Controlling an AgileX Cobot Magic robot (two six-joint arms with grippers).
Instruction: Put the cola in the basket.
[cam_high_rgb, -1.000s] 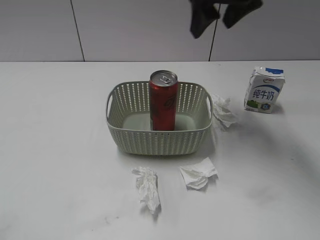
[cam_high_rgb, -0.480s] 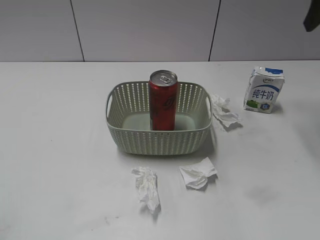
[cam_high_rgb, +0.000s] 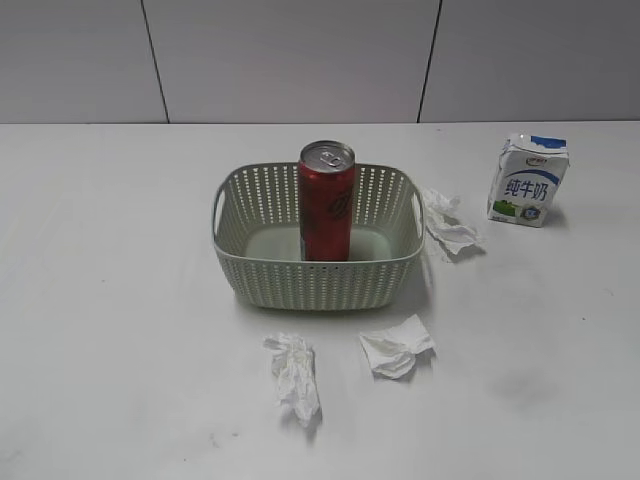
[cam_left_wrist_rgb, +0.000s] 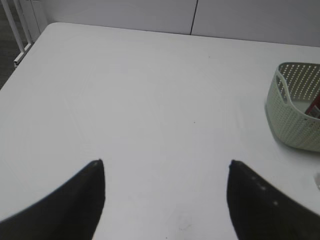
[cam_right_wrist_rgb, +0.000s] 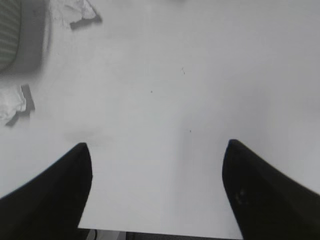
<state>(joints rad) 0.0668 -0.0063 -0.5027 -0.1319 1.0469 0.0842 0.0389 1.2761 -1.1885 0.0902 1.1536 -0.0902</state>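
Nearest me on the white table (cam_high_rgb: 110, 330) lie two crumpled white paper tissues — one long and twisted (cam_high_rgb: 294, 375), the other flatter and folded (cam_high_rgb: 397, 347) just to its right, the two apart from each other.

Behind them stands the pale green rectangular plastic basket (cam_high_rgb: 316, 280) with its perforated sides and a handle cutout at each end. The tall slim red aluminium cola can (cam_high_rgb: 326, 203) stands upright inside it, near the middle of the floor, its silver pull-tab top rising clear above the rim. Nothing touches the can.

Just beside the basket's right end lies a third crumpled white tissue (cam_high_rgb: 447, 223), and further back on the right stands a white-and-blue milk carton (cam_high_rgb: 528, 180), well apart from the basket.

I see neither arm in the exterior view. From the left wrist camera, the left gripper (cam_left_wrist_rgb: 166, 186) has its jaws spread wide over bare table with nothing between them; the basket sits off at the right edge of that view, a sliver of red showing inside. The right gripper (cam_right_wrist_rgb: 157, 167) is likewise spread wide and empty over bare table near the table's edge.
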